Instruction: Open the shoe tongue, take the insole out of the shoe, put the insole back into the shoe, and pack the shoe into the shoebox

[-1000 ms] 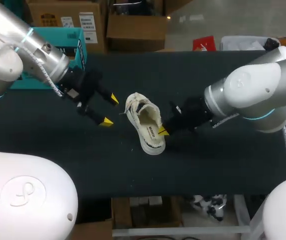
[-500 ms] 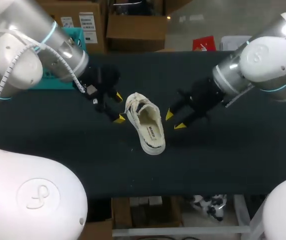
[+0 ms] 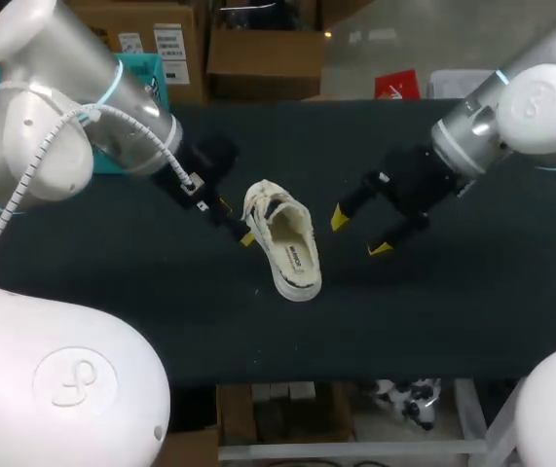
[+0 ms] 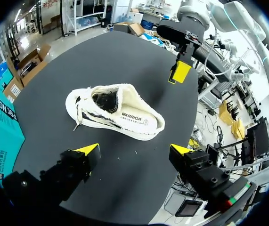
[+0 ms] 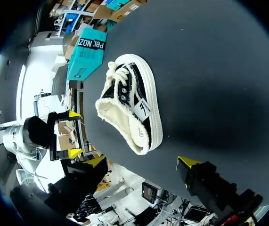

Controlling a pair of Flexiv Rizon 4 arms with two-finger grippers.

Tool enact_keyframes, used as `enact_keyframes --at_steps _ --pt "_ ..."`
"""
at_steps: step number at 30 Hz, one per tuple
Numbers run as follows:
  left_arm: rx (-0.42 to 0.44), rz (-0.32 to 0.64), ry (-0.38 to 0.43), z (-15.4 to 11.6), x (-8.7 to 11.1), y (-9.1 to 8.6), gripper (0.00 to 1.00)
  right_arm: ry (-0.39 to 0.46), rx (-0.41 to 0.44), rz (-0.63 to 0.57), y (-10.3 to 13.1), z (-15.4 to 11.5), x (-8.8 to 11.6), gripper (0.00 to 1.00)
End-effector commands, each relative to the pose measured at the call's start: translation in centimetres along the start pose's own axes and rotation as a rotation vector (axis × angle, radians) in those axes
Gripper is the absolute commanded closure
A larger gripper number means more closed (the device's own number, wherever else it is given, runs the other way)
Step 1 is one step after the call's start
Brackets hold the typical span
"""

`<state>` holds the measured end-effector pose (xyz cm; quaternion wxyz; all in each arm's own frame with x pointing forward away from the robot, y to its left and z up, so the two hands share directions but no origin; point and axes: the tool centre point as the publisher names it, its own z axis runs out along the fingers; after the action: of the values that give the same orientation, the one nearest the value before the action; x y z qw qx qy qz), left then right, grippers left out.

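Observation:
A white and black low shoe (image 3: 282,238) lies on its sole in the middle of the table, laces toward my left arm. A printed insole (image 3: 295,256) lies inside it. My left gripper (image 3: 236,221) stands open right at the shoe's lace end; the left wrist view has the shoe (image 4: 115,110) just ahead of its spread tips (image 4: 134,150). Off to the right of the shoe, my right gripper (image 3: 358,233) is open and holds nothing. From the right wrist, the shoe (image 5: 132,108) lies ahead of that gripper (image 5: 141,162). The teal shoebox (image 3: 141,78) stands at the back left, partly behind my left arm.
The black tabletop (image 3: 433,321) bears the shoe. A few pale specks (image 3: 258,289) lie in front of it. The table's front edge runs across below the shoe, and the shoebox (image 5: 87,52) sits near the far left edge.
My right gripper has let go at the shoe's side, opened wide and drawn back to the right. The left gripper has moved in to the shoe's lace end. The shoe stayed put.

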<state>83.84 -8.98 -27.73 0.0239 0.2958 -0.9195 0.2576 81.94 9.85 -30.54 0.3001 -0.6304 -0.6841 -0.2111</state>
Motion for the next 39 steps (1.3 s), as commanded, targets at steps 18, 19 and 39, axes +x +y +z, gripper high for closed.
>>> enact_keyframes --at_steps 18,19,39 --pt "-0.043 -0.244 -0.096 2.2 0.3 -0.4 0.0 -0.229 -0.011 -0.151 -0.6 -1.6 1.2 0.0" --pt "-0.043 -0.244 -0.096 2.2 0.3 -0.4 0.0 -0.229 -0.011 -0.151 -0.6 -1.6 1.2 0.0" --pt "-0.071 -0.572 -0.27 4.7 0.3 -0.7 0.0 -0.541 0.22 -0.63 2.0 -4.2 -1.4 0.0"
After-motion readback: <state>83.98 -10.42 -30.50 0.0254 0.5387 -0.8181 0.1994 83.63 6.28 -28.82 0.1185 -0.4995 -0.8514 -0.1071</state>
